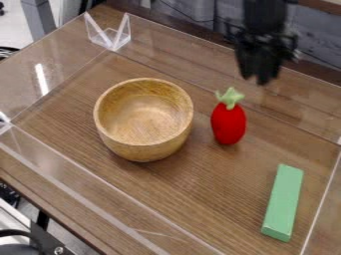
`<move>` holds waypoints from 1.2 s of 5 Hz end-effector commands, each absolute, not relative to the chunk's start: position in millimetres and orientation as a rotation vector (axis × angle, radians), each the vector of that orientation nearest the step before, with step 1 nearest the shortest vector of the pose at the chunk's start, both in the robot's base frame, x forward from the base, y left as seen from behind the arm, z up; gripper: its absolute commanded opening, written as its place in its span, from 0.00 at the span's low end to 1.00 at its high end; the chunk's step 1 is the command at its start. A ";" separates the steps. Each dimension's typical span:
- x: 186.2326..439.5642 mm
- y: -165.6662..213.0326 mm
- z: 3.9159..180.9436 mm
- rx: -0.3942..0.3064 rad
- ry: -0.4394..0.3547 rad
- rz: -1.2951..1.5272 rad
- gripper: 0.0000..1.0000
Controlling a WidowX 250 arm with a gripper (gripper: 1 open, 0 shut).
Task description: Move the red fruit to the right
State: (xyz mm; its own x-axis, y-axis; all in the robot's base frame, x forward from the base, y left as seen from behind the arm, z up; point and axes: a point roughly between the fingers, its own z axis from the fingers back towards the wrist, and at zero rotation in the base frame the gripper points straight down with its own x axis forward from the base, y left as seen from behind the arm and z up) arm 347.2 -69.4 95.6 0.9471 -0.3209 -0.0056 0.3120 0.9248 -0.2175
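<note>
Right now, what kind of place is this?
Probably a tabletop robot test bench: a wooden table with a dark robot arm above it, and a wooden bowl and red fruit laid out like props.

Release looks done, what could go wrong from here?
The red fruit sits close to the wooden bowl, right by its rim; a nudge could push it against the bowl. It is rounded and may roll on the bare wood. The gripper is blurred above and beyond it, and might clip the leafy top if it dips.
</note>
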 end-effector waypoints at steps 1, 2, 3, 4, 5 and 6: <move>363.8 -81.7 98.0 -0.215 -0.002 -0.316 0.00; 366.1 -82.3 91.0 -0.215 0.013 -0.336 0.00; 359.2 -73.5 92.2 -0.218 0.021 -0.346 0.00; 352.3 -64.4 96.8 -0.223 0.023 -0.352 0.00; 350.2 -63.5 85.5 -0.228 0.032 -0.408 0.00; 349.0 -64.4 70.9 -0.233 0.043 -0.464 0.00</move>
